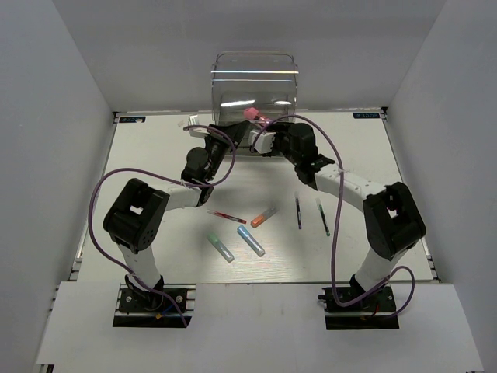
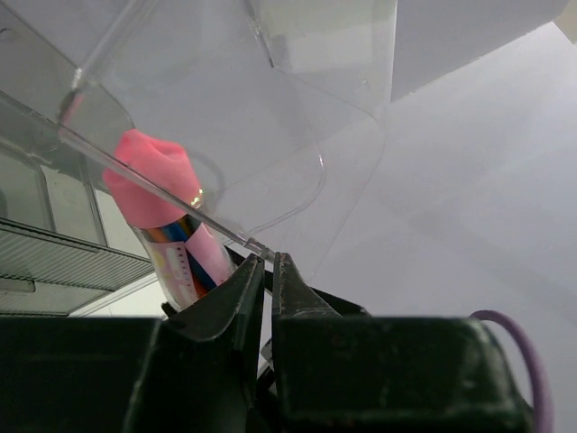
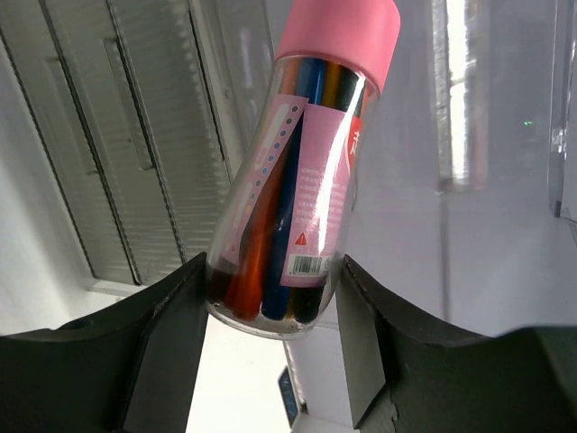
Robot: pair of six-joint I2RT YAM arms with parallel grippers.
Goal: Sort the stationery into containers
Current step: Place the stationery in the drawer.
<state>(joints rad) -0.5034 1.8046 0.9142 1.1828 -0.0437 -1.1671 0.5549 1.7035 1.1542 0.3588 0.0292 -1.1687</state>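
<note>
The fat pink marker (image 1: 253,114), a clear tube with a pink cap and coloured sticks inside, is held upright in my right gripper (image 1: 265,140) at the front of the clear drawer cabinet (image 1: 255,81). In the right wrist view both fingers (image 3: 171,311) press the tube's base (image 3: 302,207). My left gripper (image 2: 268,260) is shut on the thin clear edge of a drawer front (image 2: 225,162), beside the pink marker (image 2: 171,216). On the table lie the thin red pen (image 1: 227,217), orange marker (image 1: 264,217), green marker (image 1: 220,245), light-blue marker (image 1: 250,241) and two dark pens (image 1: 298,212).
The second dark pen (image 1: 322,217) lies right of the first. Ribbed drawer fronts (image 3: 117,135) fill the left of the right wrist view. White walls enclose the table on three sides. Purple cables loop over both arms.
</note>
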